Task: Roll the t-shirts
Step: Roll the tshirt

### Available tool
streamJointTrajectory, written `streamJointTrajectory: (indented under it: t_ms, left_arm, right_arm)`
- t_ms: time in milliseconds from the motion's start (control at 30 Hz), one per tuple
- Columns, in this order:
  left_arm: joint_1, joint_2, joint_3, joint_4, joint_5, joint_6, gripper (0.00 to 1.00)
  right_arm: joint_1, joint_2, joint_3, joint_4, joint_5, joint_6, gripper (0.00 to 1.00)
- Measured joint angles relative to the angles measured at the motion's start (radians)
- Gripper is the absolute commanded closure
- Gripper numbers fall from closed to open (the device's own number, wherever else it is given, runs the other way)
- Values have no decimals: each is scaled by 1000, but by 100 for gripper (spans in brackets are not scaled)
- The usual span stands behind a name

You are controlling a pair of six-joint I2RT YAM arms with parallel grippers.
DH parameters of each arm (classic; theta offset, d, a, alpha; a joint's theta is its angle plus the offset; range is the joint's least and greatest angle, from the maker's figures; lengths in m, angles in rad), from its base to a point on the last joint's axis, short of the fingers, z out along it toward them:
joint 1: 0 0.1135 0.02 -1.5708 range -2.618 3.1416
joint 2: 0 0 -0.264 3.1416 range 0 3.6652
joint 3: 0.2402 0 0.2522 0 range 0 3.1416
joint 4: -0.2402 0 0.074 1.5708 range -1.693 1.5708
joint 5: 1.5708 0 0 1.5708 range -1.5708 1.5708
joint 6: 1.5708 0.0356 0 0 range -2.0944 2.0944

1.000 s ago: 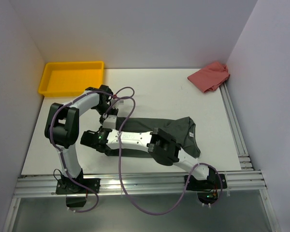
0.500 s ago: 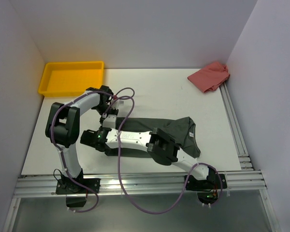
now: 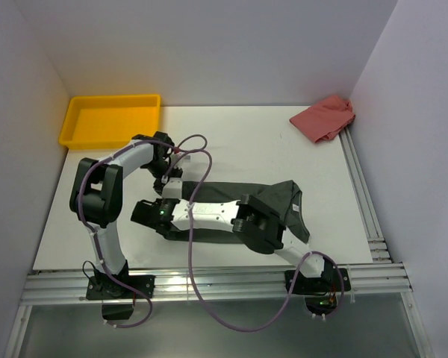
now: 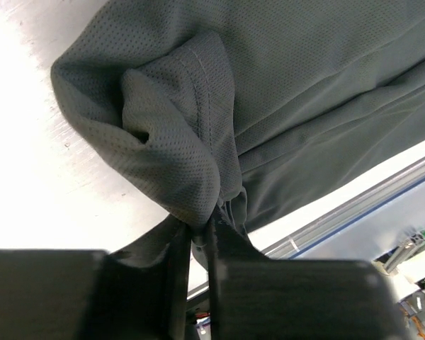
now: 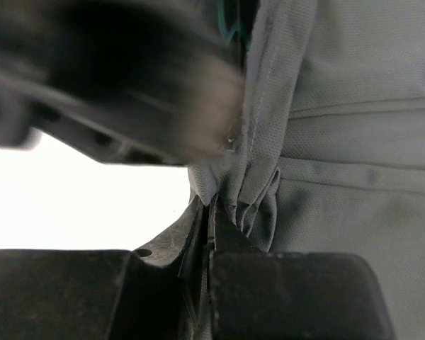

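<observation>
**Stock entry: one t-shirt on the table, one tray, one spare cloth**

Item 1. I am looking at the dark grey t-shirt [image 3: 284,203], which is lying stretched across the near half of the white table [image 3: 246,142], outside the tray. Its right end is bunching up in folds, and the right arm is lying over much of its length.

Item 2. I am seeing the left gripper [image 4: 200,230] pressing its jaws together on a gathered corner of the shirt's mesh fabric, with a puffed fold bulging just above the fingertips.

Item 3. I am seeing the right gripper [image 5: 211,212] pinching a pleated bunch of the same shirt, with its jaws nearly touching.

Item 4. I am noting the yellow tray [image 3: 108,123], which is sitting at the far left corner of the table, well apart from the shirt, and showing its bare yellow floor.

Item 5. I am noting a red cloth [image 3: 325,118], which is lying crumpled at the far right corner beside the wall.
</observation>
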Motion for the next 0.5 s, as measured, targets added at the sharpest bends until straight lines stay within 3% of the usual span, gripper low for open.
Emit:
streamJointTrajectory:
  t_ms: [267, 500]
  left_arm:
    - [41, 0, 56, -23, 58, 26, 50]
    - [62, -3, 74, -22, 119, 50, 45]
  right_arm:
    - [-19, -243, -433, 400, -107, -56, 100]
    - [-60, -372, -716, 756, -251, -42, 100]
